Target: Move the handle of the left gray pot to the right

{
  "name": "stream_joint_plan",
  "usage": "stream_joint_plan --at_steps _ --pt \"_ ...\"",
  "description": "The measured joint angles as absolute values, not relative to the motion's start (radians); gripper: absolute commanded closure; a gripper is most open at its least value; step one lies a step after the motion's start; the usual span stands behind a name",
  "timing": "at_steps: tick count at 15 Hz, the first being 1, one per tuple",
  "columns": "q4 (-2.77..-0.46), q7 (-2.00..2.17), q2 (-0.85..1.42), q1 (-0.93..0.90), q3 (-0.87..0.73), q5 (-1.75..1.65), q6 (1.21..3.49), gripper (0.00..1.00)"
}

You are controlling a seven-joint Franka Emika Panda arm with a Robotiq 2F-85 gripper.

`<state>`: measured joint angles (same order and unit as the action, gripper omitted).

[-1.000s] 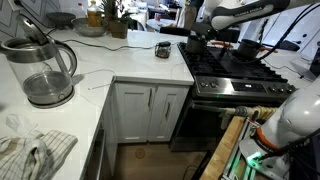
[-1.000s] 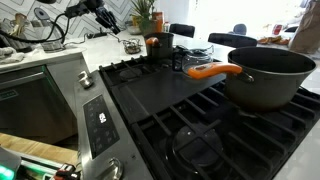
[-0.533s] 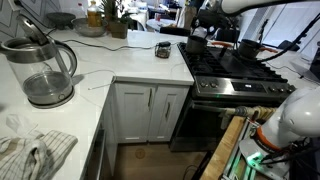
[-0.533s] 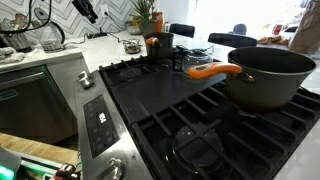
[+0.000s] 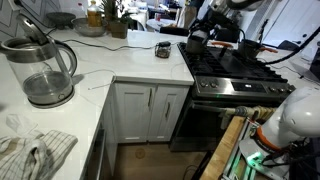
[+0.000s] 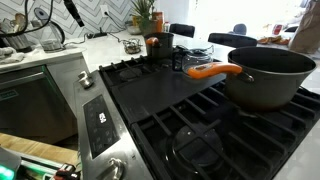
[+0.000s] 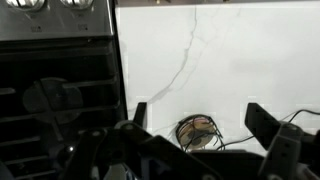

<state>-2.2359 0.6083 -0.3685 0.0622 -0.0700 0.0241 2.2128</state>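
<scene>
The left gray pot (image 5: 197,44) is a small dark pot at the back left of the stove; it also shows far off as the left gray pot (image 6: 165,40), with an orange bit beside it. My gripper (image 5: 202,27) hangs above the counter, apart from the pot. In the wrist view my gripper (image 7: 200,114) is open, with one dark finger (image 7: 139,112) on each side and nothing between them. Below it lies white counter, and the pot is out of that view.
A larger gray pot (image 6: 270,75) with an orange handle (image 6: 212,71) sits on the black stove grates (image 6: 170,105). On the white counter (image 5: 110,65) are a glass kettle (image 5: 42,70), a small round object with a cord (image 7: 198,131) and a cloth (image 5: 35,155).
My gripper has opened wide and risen away from the small pot at the back of the stove. In the other view it has drifted up and left.
</scene>
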Motion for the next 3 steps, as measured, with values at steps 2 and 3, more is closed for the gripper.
stream_joint_plan --at_steps 2,3 --pt "-2.266 0.547 -0.385 0.059 -0.070 0.059 2.213 0.00" --pt "-2.273 0.537 -0.391 0.059 -0.070 0.063 2.213 0.00"
